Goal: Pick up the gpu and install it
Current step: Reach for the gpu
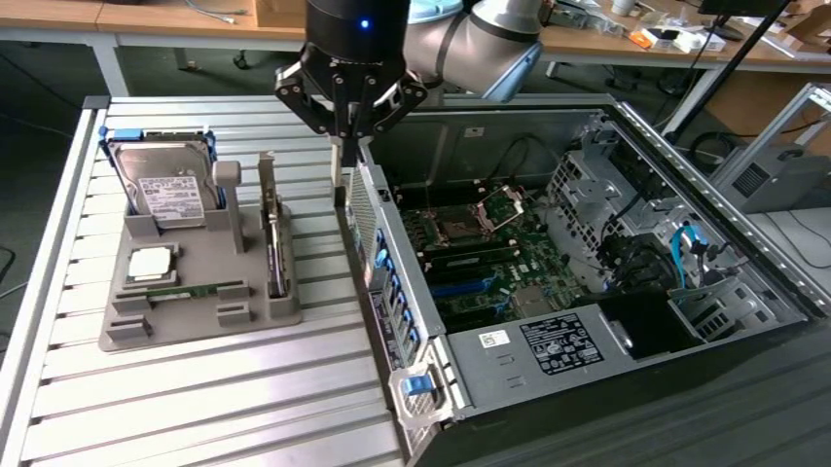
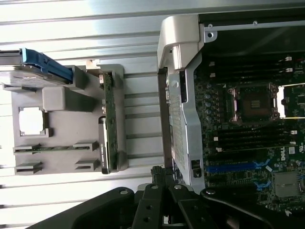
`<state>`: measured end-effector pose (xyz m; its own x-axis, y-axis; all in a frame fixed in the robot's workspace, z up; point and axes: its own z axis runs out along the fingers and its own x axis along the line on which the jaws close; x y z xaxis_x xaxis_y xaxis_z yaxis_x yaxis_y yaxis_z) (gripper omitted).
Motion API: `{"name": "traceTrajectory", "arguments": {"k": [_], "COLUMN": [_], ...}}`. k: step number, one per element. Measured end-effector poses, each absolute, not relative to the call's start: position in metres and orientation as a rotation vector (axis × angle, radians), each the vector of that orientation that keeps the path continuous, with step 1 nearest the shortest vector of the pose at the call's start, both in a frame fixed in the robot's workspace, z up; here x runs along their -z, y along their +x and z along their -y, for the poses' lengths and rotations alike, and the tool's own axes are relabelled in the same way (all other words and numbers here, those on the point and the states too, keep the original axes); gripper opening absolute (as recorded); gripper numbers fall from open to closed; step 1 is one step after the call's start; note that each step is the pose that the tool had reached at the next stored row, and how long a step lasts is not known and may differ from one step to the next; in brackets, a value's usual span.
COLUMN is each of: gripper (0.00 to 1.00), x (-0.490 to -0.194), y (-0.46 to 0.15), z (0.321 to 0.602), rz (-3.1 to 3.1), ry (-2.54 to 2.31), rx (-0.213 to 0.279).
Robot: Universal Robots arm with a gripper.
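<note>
The gripper (image 1: 343, 167) hangs with its fingers pressed together, holding nothing, over the narrow strip of slatted table (image 1: 195, 409) between the grey holder tray (image 1: 195, 326) and the open computer case (image 1: 379, 255). It's a tight gap: the case wall is on the exterior view's right and the tray edge on its left. Bare tabletop opens out on the near side. The gpu (image 1: 272, 238) stands on edge in the tray's slot nearest the case, a thin dark slab-like board with a silvery strip. I count one gpu, one hard drive (image 1: 166, 190), one processor chip (image 1: 151, 263) and one memory stick (image 1: 182, 290).
</note>
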<state>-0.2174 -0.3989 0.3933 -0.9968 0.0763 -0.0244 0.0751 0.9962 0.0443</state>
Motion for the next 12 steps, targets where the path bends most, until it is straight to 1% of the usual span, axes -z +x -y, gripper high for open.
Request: {"name": "traceTrajectory", "arguments": {"k": [12], "gripper": [0.11], "x": [-0.3933], "y": [-0.2207], "z": [0.3989], "rz": [-3.112], "ry": [0.118], "rx": [-0.068]}}
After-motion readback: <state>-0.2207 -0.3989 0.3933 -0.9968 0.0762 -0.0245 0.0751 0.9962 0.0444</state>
